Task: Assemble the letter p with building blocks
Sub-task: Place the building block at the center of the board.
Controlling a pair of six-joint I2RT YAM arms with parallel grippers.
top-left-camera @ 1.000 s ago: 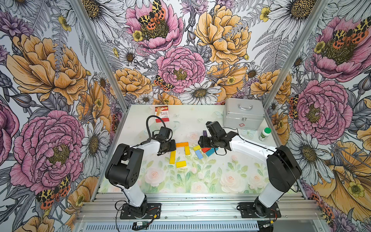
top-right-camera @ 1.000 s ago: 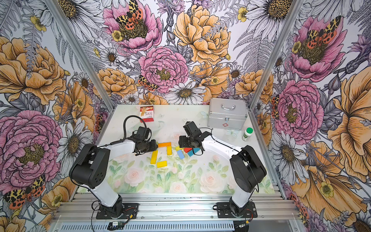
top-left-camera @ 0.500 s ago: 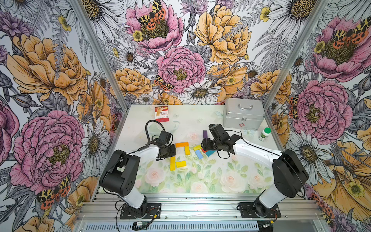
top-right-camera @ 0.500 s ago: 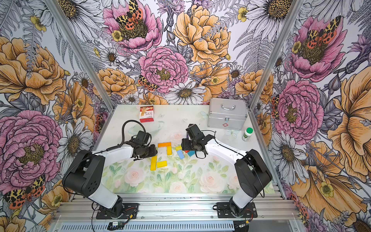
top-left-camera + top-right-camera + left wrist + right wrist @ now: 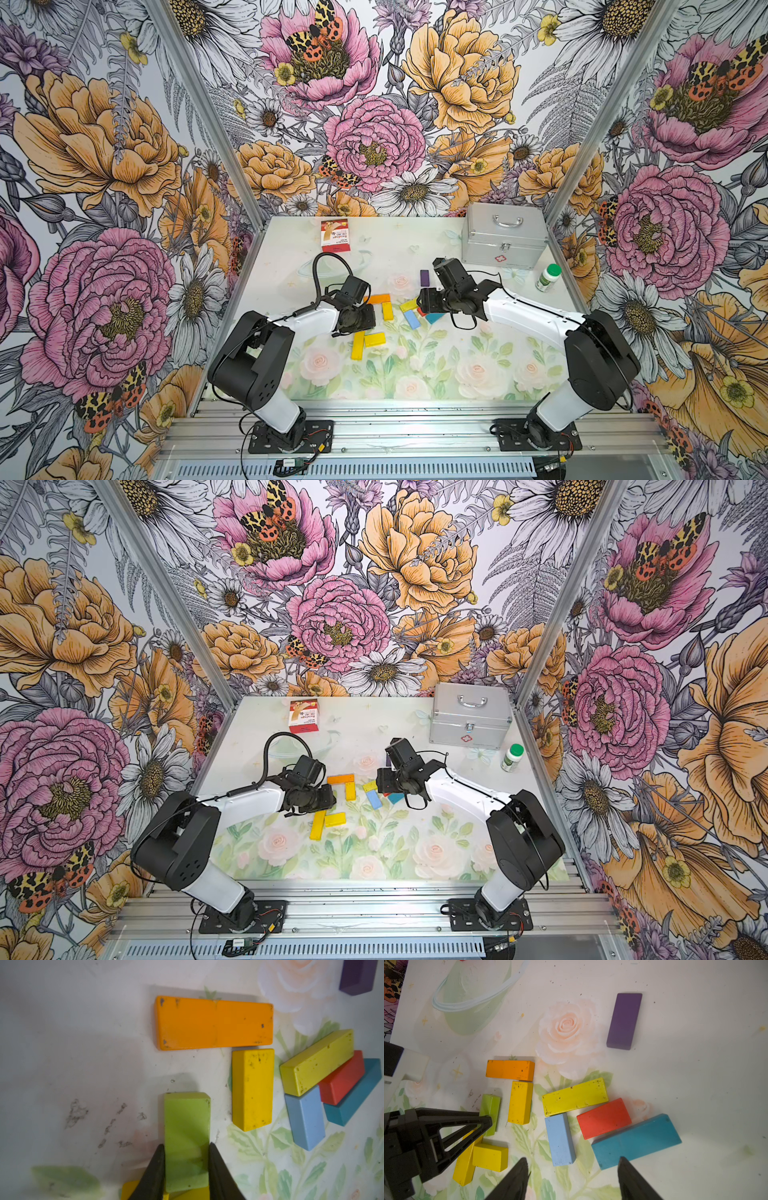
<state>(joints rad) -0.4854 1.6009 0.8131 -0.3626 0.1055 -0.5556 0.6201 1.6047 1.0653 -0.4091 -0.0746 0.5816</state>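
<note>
Where left fingers [image 5: 467,1118] grip, green block [image 5: 491,1108] part-hidden

Our left gripper [image 5: 186,1145] is clamped on the green block [image 5: 187,1118], one finger on each long side. Our right gripper [image 5: 573,1159] has its jaws wide apart, holding nothing. Left arm [image 5: 307,322] and right arm [image 5: 528,318] reach forward low, grippers facing each other.

Top views look down from high; both wrist views sit close above shared blocks [image 5: 214,1022].
</note>
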